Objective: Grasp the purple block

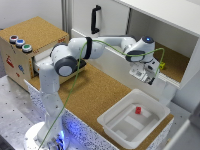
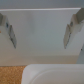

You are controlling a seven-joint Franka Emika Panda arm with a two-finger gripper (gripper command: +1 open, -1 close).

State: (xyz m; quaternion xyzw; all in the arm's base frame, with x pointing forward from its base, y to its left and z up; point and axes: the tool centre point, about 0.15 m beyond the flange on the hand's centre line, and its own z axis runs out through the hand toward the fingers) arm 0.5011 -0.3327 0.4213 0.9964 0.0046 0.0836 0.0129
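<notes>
The purple block does not show in either view. My gripper [image 1: 145, 78] hangs at the end of the white arm, in front of the open cabinet at the exterior view's right and above the far edge of the white tray [image 1: 114, 119]. In the wrist view the gripper [image 2: 40, 45] is open, its two fingers [image 2: 8, 30] wide apart with nothing between them. Behind them is a pale flat surface.
A small red block [image 1: 138, 110] lies inside the white tray. A yellow-green object [image 1: 161, 65] sits on the cabinet's cork shelf [image 1: 175, 67]. A wooden box with coloured buttons [image 1: 20, 43] stands at the exterior view's left. The tray rim [image 2: 52, 70] also shows in the wrist view.
</notes>
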